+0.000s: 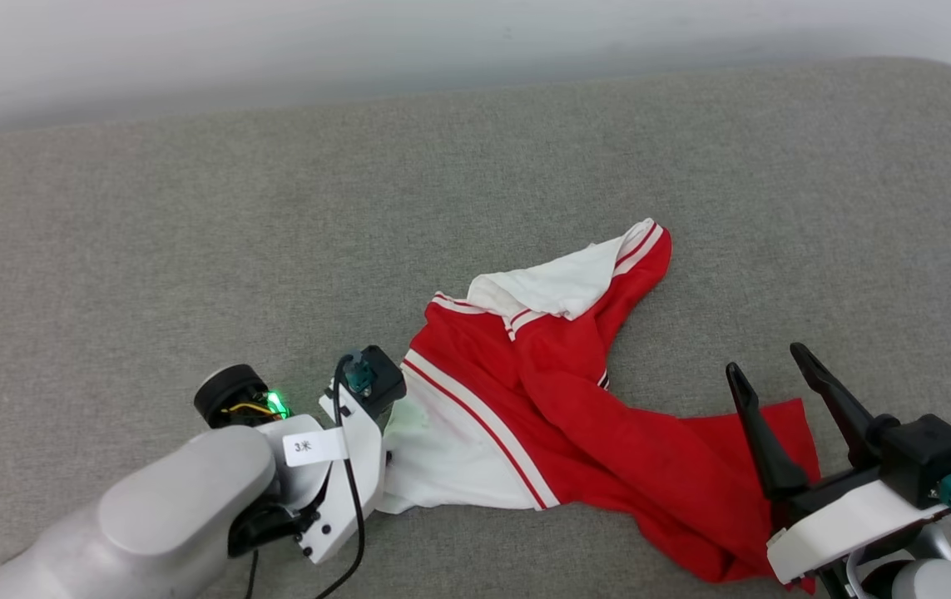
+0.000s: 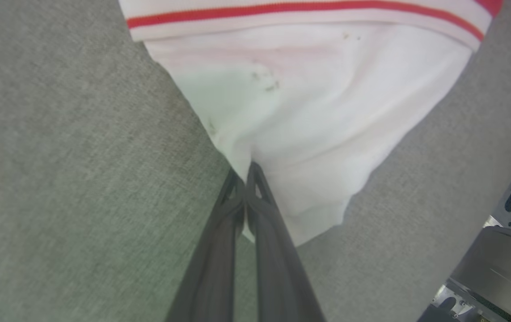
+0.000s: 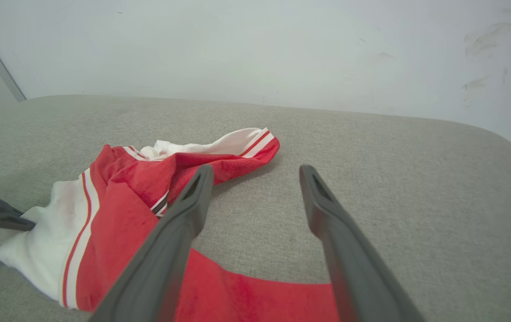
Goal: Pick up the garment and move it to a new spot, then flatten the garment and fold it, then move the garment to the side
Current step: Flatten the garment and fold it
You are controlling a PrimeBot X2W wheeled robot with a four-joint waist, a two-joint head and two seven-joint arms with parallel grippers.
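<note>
Two grippers are noted, one to each side of the garment (image 1: 575,416), a bright red soft-fabric T-shirt with white short sleeves and thin red-and-white stripes at the seams. The garment is found crumpled and partly spread on a grey woven cushion surface (image 1: 475,166), in the nearer half of the head view, right of centre. A pale wall (image 3: 255,44) is seen behind the surface.

The left gripper (image 2: 246,173) is observed with its two dark fingers pressed together, and the near edge of one white sleeve (image 2: 309,112) is pinched at their tips. The sleeve cloth is drawn to a point where it is held. In the head view the fingers are hidden under the pale wrist housing, which lies just beside the sleeve.

The right gripper (image 1: 766,360) is recorded spread wide, with nothing between its fingers. It is held over the red hem at the garment's right end. The cloth is not touched there. The other white sleeve is folded over at the far end of the garment.
</note>
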